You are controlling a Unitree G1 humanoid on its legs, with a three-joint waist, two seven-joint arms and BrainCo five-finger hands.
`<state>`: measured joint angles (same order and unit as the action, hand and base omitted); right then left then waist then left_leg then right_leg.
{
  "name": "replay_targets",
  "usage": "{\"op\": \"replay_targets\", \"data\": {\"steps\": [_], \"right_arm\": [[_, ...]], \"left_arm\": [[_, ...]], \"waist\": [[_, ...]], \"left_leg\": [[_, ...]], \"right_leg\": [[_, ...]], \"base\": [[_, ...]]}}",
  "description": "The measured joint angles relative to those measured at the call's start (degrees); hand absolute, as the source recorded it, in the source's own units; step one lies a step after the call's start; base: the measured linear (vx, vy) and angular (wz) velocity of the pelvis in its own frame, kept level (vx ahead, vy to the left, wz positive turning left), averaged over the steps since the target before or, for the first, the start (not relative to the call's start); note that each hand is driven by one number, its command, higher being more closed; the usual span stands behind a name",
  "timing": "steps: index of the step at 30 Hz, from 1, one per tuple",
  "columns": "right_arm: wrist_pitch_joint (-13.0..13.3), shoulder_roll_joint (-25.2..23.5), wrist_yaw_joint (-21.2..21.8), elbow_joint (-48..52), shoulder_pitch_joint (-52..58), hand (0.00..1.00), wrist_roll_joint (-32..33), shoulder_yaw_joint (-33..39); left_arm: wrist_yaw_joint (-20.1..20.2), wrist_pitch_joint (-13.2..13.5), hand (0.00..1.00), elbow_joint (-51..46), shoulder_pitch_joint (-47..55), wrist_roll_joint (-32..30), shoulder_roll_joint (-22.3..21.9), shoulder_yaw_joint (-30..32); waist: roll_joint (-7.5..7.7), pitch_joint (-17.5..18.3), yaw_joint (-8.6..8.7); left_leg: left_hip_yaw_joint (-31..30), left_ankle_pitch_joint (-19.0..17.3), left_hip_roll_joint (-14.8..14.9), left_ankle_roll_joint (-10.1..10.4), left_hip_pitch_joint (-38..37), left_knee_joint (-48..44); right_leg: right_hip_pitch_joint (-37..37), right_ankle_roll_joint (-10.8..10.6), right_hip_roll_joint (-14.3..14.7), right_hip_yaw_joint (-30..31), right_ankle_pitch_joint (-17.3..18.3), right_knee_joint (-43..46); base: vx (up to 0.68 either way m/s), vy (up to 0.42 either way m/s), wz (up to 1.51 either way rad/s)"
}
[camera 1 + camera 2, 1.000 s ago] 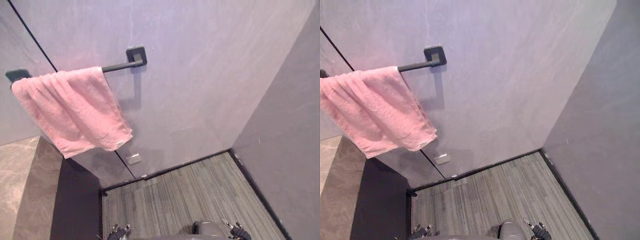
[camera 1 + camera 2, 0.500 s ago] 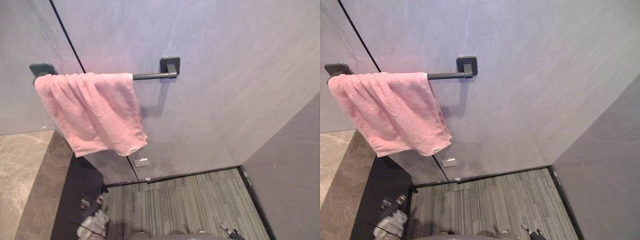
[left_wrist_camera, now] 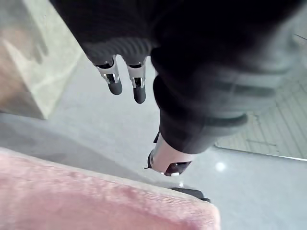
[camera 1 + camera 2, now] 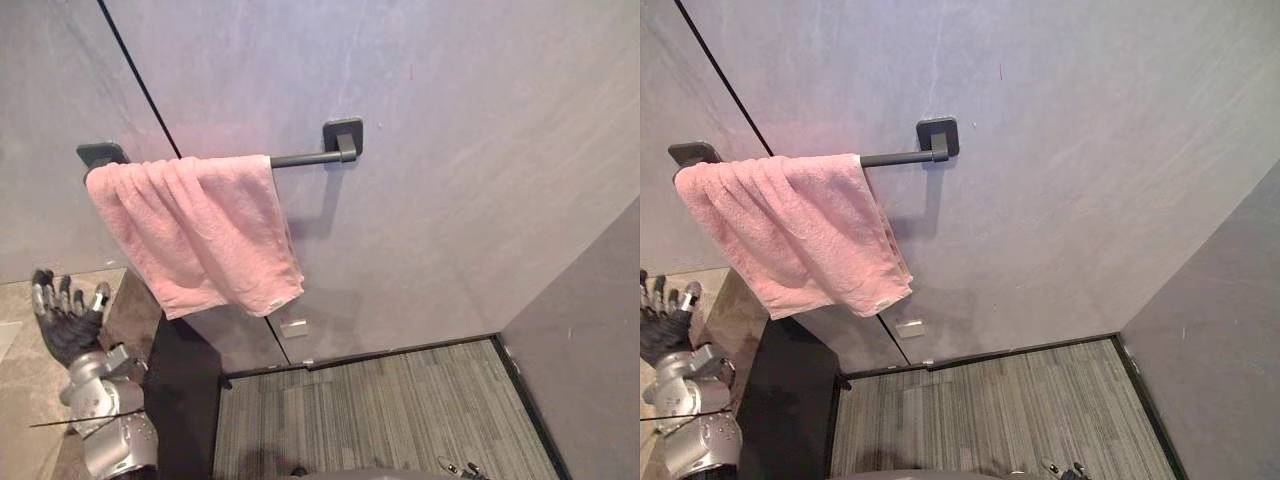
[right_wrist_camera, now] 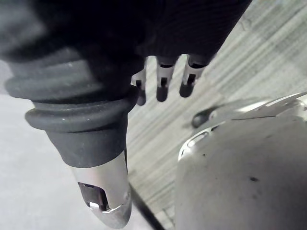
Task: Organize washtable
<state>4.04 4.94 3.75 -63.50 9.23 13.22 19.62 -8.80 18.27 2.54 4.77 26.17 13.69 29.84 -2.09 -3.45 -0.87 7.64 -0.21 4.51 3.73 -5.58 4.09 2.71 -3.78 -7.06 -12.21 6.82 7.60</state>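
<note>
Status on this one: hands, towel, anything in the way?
Left hand open, empty, below and left of the pink towel. Right hand open, low over the floor. Towel draped on wall bar, untouched. Nothing in the way.

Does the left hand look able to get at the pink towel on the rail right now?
Probably yes: the left hand is raised, fingers open, to the lower left of the pink towel, not touching it, with nothing between them.

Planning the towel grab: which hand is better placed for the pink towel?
Left. The left hand is raised, open, below-left of the pink towel; the right hand hangs low over the floor.
</note>
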Motion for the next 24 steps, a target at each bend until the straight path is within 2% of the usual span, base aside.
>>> {"op": "replay_targets", "data": {"steps": [5, 10, 21, 24], "right_arm": [[-0.1, 0.1, 0.7, 1.3, 0.3, 0.00, -1.2, -0.4], [-0.1, 0.2, 2.1, 1.5, 0.3, 0.00, -2.6, -0.6], [-0.1, 0.5, 2.7, 2.0, 1.8, 0.00, -2.7, -2.7], [-0.1, 0.5, 2.7, 2.0, 2.2, 0.00, -3.2, -2.8]], "left_arm": [[2.3, 0.7, 0.00, 0.5, -2.4, 0.4, 8.4, 0.0], [4.8, 0.8, 0.00, 4.4, -5.0, 1.8, 14.4, -0.3], [8.6, -0.3, 0.00, 12.3, -9.0, 3.5, 21.2, -5.5], [9.4, -0.6, 0.00, 14.4, -10.6, 4.0, 21.5, -7.3]], "waist": [[0.30, 0.2, 0.02], [0.37, 0.2, 0.07], [0.68, 0.4, 0.11], [0.73, 0.4, 0.08]], "left_leg": [[0.2, 0.0, -0.1, 0.0, 0.0, 0.0], [0.3, 0.0, -0.4, -0.1, -0.2, 0.1], [1.3, 0.0, -0.5, -0.1, 0.1, 0.2], [2.0, 0.1, -0.5, -0.2, 0.2, 0.8]], "right_leg": [[0.3, 0.3, 0.1, 0.2, -0.8, -1.6], [1.0, 0.3, 0.2, 1.1, -1.5, -3.2], [0.8, 0.1, 0.4, 2.5, -3.0, -5.0], [0.0, 0.0, 0.4, 3.2, -3.2, -5.0]], "base": [[0.00, 0.001, -0.01], [0.00, 0.001, -0.01], [-0.02, 0.001, -0.05], [-0.02, -0.001, -0.12]]}}
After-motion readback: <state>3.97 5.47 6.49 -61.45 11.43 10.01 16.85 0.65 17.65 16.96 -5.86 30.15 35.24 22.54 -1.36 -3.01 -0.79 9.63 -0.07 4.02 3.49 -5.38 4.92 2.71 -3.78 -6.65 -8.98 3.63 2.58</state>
